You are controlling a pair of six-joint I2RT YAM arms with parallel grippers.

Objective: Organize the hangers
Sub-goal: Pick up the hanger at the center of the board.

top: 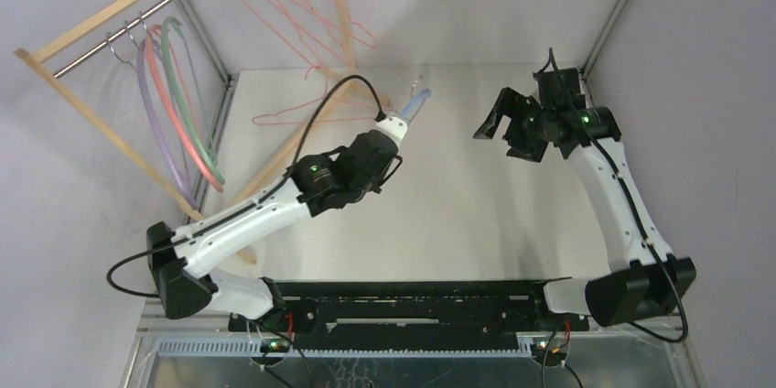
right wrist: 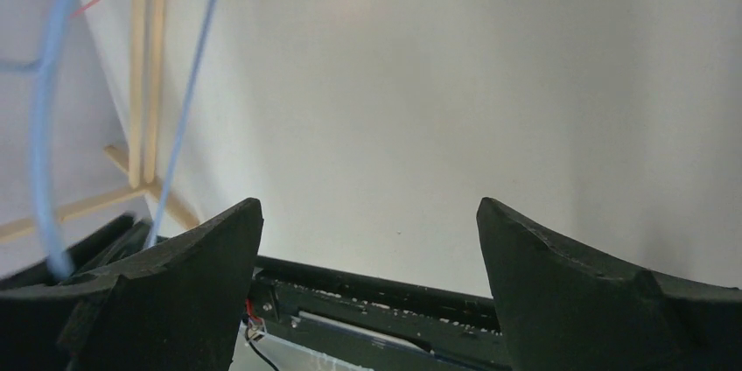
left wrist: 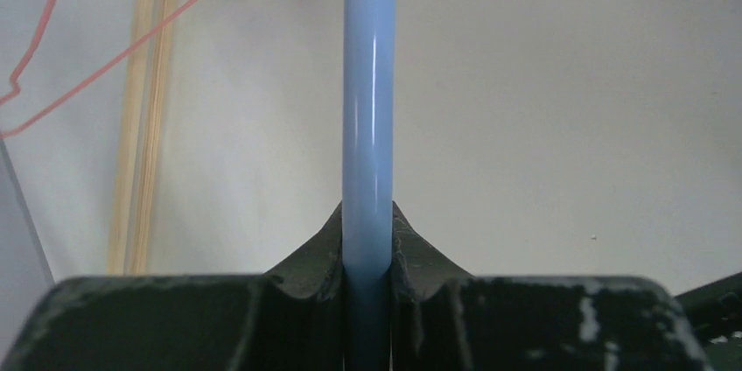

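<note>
My left gripper (top: 401, 121) is shut on a thick blue hanger (top: 417, 102) above the middle of the table. In the left wrist view the blue hanger's bar (left wrist: 367, 100) runs straight up from between the closed fingers of the left gripper (left wrist: 367, 235). My right gripper (top: 494, 118) hovers to the right of it, apart from it, jaws wide open and empty. In the right wrist view the right gripper (right wrist: 367, 213) holds nothing, and the blue hanger (right wrist: 42, 135) shows blurred at the left. Lilac, pink and green hangers (top: 174, 109) hang on the rod. Thin pink wire hangers (top: 302, 4) hang further along it, and one (top: 293, 115) lies on the table.
The light wooden rack frame (top: 101, 123) with its metal rod (top: 137, 20) leans across the left side. Its leg (left wrist: 144, 126) crosses the table by the wire hanger (left wrist: 52, 82). A black rail (top: 412, 301) runs along the near edge between the arm bases.
</note>
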